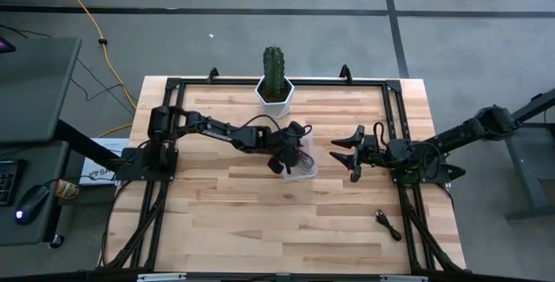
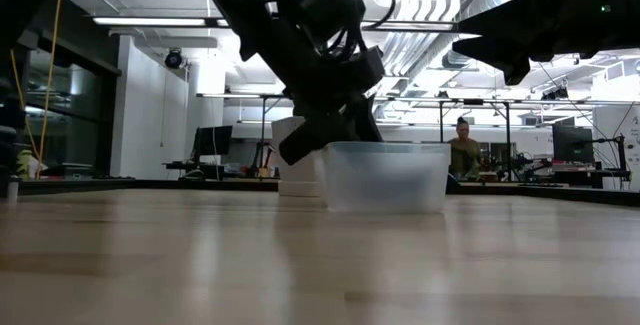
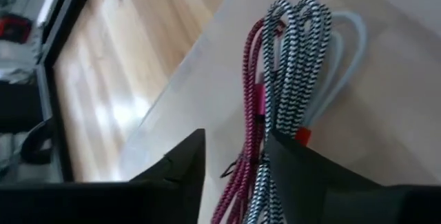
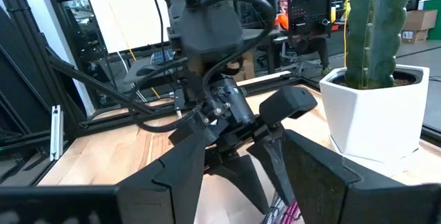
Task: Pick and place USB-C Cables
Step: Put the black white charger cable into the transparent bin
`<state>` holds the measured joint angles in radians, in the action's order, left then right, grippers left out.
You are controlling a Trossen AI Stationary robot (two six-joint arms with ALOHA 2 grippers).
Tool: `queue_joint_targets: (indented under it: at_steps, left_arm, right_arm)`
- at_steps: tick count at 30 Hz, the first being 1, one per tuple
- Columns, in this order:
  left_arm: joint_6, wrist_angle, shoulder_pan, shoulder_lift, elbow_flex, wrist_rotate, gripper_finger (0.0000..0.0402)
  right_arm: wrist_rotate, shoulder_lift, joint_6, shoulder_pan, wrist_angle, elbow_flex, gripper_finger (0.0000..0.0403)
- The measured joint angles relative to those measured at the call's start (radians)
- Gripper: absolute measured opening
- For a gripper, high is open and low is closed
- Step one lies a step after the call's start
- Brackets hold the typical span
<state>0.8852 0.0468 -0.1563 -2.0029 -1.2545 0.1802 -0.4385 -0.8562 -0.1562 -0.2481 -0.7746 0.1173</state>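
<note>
A clear plastic container [image 1: 302,167] [image 2: 385,175] stands at the table's middle. My left gripper [image 1: 286,160] [image 3: 234,176] is open and dips into it from above. Between its fingers runs a bundle of looped cables [image 3: 282,79]: one pink, one black-and-white braided, one pale grey. They lie against the container's pale inside. A black cable [image 1: 388,223] lies on the wood near the table's right near corner. My right gripper [image 1: 351,156] [image 4: 234,182] hovers open just right of the container, above the table, and touches nothing. My left gripper stands with its open fingers on either side of the cable bundle's lower stretch [image 3: 258,169]. The bundle runs close along the inner side of one finger [image 3: 303,176]. Whether that finger touches it, I cannot tell.
A green cactus in a white pot [image 1: 277,78] [image 4: 372,107] stands at the far edge, just behind the container. Black frame rails [image 1: 395,117] run along the table's edges. Bare wood lies toward the near edge. A person [image 2: 462,150] sits in the room beyond.
</note>
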Motion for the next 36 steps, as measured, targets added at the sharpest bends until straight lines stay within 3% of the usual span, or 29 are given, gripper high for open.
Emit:
queue_joint_targets:
  at_steps: [7,12,15,19,21,23,31,36]
  left_arm:
    - [-0.011,0.095,0.055,0.023,-0.065,0.238,0.0185]
    - [-0.092,0.282,0.088,0.088,-0.168,0.264,0.0192]
    - [-0.246,0.359,0.099,0.170,-0.190,0.197,0.0189]
    - [-0.522,0.381,0.086,0.328,-0.144,-0.073,0.0181]
    - [-0.618,0.301,0.076,0.415,-0.060,-0.204,0.0176]
    - [-0.691,0.158,0.075,0.506,0.059,-0.255,0.0171]
    - [-0.845,-0.614,0.099,0.831,0.677,-0.192,0.0155]
    - [-0.976,-1.025,0.099,0.927,0.939,-0.161,0.0154]
  right_arm:
    - [0.000,0.000,0.000,0.000,0.000,0.000,0.0185]
    - [0.001,-0.001,0.000,0.000,0.009,0.000,0.0185]
    - [0.001,-0.002,0.000,0.000,0.013,0.000,0.0185]
    - [0.001,0.000,0.007,0.000,0.013,0.000,0.0185]
    - [0.001,0.000,0.007,0.000,0.013,0.000,0.0185]
    - [0.001,0.000,0.007,0.000,0.009,0.000,0.0185]
    - [0.000,0.000,0.043,0.000,-0.011,0.000,0.0185]
    - [0.000,0.000,0.043,0.000,-0.021,0.000,0.0185]
